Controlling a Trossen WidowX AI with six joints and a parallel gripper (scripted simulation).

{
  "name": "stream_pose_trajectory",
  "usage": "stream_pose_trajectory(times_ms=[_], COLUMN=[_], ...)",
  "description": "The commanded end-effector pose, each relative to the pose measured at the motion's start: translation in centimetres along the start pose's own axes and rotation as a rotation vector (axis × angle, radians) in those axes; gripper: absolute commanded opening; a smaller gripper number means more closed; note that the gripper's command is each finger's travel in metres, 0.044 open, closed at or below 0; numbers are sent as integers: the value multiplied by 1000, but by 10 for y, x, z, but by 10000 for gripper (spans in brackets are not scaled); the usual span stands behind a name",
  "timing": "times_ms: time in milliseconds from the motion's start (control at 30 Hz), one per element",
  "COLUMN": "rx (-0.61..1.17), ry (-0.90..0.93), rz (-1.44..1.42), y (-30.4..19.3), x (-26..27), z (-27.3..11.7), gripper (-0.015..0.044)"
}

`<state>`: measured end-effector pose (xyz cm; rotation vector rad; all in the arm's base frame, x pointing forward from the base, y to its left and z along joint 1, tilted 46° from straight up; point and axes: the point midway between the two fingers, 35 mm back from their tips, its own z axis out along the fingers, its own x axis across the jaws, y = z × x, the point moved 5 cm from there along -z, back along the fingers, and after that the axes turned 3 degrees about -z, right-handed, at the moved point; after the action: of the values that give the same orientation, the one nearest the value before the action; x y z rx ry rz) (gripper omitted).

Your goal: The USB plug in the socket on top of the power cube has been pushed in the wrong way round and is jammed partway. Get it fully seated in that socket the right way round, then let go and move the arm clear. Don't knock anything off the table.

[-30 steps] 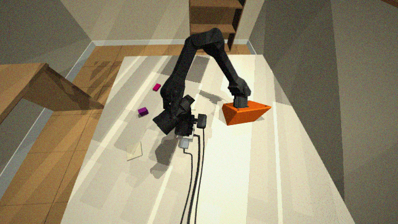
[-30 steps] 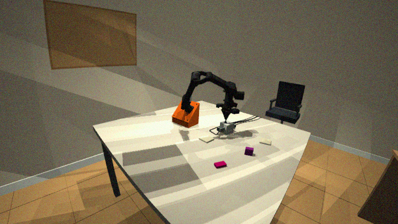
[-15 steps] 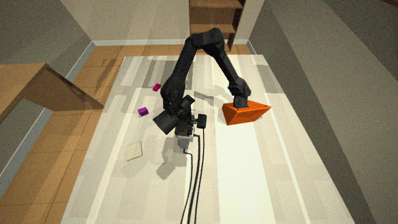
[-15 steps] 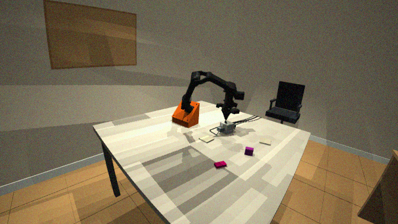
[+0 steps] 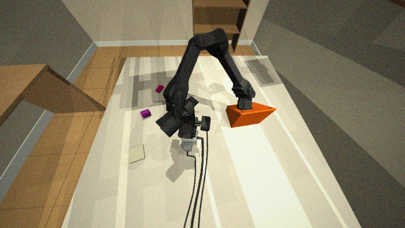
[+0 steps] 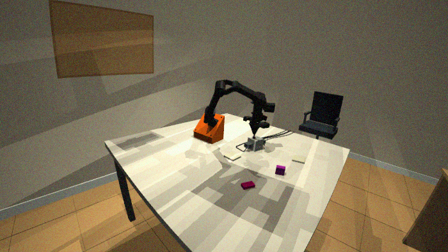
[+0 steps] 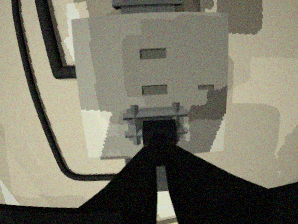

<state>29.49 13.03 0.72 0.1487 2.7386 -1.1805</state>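
Observation:
The light grey power cube [image 5: 191,140] [image 6: 258,144] [image 7: 107,60] stands on the table with slots in its top face. My gripper [image 6: 254,136] [image 7: 159,155] points down at the cube's top and is shut on the USB plug. The fingers hide most of the plug; a grey bracket-like outline [image 7: 156,114] shows around the fingertips in the wrist view. How deep the plug sits and which way round it is cannot be told. A grey plug [image 5: 187,146] sits at one side of the cube with a cable.
Black cables [image 5: 201,168] [image 6: 278,134] run from the cube across the table [image 5: 98,185]. A purple block [image 5: 145,113] [image 6: 280,170], a magenta block [image 5: 159,88] [image 6: 248,185] and pale flat pads [image 5: 136,154] [image 6: 232,156] lie around it. The arm stands on an orange base [image 5: 249,117] [image 6: 219,129].

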Motion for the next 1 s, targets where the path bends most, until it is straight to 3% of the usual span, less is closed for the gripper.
stream_pose_trajectory(times_ms=[0,300,433,967], rx=[5,5,2,2], ry=[-3,-3,-6,-6], rz=[3,3,-1,-1], y=[-1,-1,0,0], x=[-2,-2,0,0], z=[2,2,0,0], gripper=[0,0,95,95])
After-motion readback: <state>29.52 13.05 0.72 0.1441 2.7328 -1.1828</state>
